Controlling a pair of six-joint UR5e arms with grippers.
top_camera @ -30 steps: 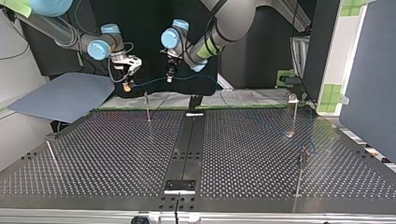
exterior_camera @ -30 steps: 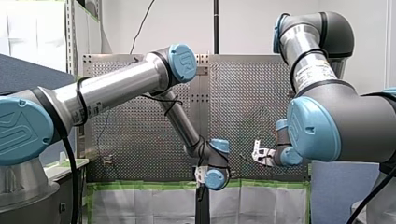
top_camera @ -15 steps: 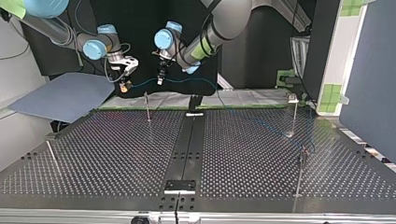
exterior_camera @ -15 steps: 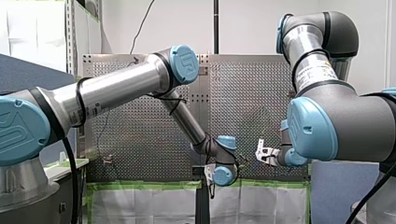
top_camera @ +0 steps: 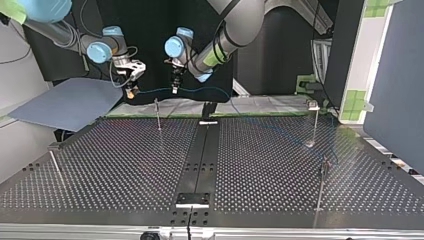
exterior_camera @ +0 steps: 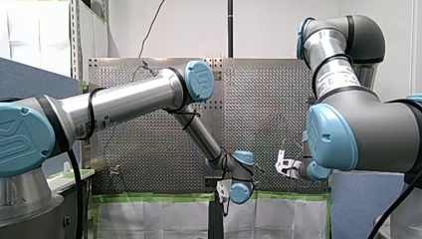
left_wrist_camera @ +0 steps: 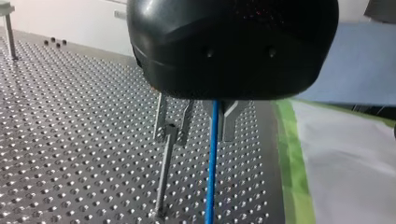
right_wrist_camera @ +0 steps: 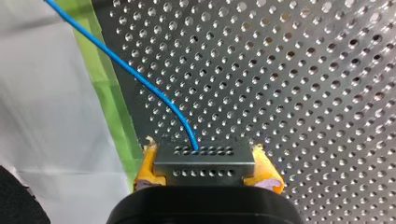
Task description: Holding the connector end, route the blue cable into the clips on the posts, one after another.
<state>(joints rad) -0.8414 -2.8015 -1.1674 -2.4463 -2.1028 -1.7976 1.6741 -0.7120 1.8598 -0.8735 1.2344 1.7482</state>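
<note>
White wall (exterior_camera: 278,25), blue partition (top_camera: 395,100).

Front view: evenly bright. Top view: the black perforated metal table (top_camera: 125,165) showed speckled glare; the frame's upper centre was dark.

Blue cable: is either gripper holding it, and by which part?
My right gripper holds the cable by its connector, clamped between the yellow pads. Farther along, the cable runs through my left gripper; whether it grips cannot be told.
</note>
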